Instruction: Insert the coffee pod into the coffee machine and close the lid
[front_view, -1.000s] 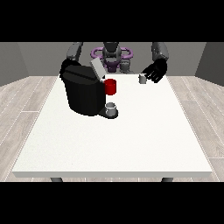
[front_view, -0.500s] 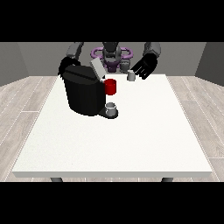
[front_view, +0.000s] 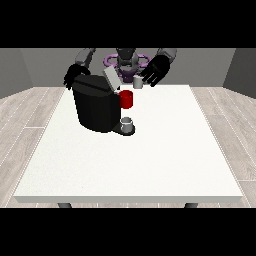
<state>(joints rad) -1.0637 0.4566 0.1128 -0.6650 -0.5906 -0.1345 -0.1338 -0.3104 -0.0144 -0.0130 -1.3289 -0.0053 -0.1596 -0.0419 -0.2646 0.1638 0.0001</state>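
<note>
Coffee machine (front_view: 96, 107) sits on the white tabletop (front_view: 150, 155), left of centre in the view, toward the robot's side. Black body, lid (front_view: 111, 79) tilted up and open at the top. Red part (front_view: 126, 99) sticks out at the machine's front, with a small grey cup (front_view: 127, 124) on the base below it.

Coffee pod (front_view: 138, 82): small grey cylinder, lifted off the tabletop, just right of the open lid. The hand at the view's right (front_view: 155, 71) is at the pod, fingers curled about it from the right and above; exact contact points too small to tell.

The hand at the view's left (front_view: 73, 76) sits behind the machine's back upper corner, partly hidden by it. Cannot tell whether its fingers are spread or closed, or whether it touches the machine.
</note>
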